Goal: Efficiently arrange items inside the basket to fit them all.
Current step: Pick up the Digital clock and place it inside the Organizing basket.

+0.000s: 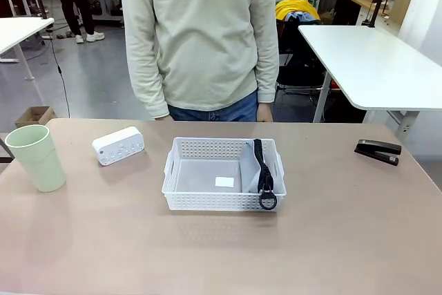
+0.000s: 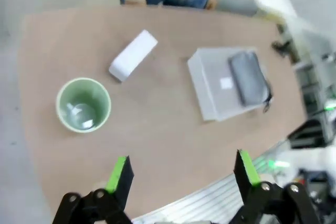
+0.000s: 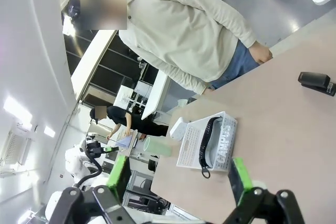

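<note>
My left pincer (image 2: 182, 162) stands wide open, empty, high above the table (image 2: 157, 124); my right pincer (image 3: 179, 167) likewise, gripping nothing.

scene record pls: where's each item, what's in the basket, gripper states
basket: mid-table, in front of the person
in basket: pouch, along its right side
device: on table, left of basket
cup: upright, far left
stapler: on table, far right
left gripper: open, above the table, holding nothing
right gripper: open, holding nothing
not yet packed: device, cup, stapler
</note>
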`<state>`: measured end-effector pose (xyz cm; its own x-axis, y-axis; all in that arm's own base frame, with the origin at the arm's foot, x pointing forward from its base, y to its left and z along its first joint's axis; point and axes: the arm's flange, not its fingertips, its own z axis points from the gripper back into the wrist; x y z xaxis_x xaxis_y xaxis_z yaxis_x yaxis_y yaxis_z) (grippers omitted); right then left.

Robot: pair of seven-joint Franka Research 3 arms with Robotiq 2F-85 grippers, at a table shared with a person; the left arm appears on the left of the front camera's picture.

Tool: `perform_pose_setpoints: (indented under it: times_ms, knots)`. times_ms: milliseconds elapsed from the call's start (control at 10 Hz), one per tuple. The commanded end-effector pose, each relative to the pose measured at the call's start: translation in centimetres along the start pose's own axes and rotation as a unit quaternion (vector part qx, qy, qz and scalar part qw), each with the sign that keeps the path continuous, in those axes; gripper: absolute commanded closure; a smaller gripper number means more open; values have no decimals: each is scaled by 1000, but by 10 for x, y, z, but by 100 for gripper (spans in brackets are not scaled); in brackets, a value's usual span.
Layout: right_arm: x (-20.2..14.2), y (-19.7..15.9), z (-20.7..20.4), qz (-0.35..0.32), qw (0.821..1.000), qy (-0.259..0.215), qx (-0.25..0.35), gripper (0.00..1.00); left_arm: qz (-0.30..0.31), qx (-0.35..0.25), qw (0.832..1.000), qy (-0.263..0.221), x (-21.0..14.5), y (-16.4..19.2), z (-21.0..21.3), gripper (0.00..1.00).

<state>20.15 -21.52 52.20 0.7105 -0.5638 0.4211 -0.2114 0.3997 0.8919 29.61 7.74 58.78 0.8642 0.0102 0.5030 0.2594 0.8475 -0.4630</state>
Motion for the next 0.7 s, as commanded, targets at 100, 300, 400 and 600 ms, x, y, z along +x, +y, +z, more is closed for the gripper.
perform_pose_setpoints:
  times_ms: [100,300,400,600]
  knots:
    - [3,1,0,14,1000,-5,8,0,-89,115,985,93,20,-60,-59,0]
    - [3,1,0,14,1000,-5,8,0,-95,196,971,102,25,-86,-121,0]
    - [3,1,0,14,1000,-5,8,0,-79,207,969,105,26,-89,-150,0]
    - [3,1,0,14,1000,-5,8,0,-111,152,978,91,21,-93,-98,0]
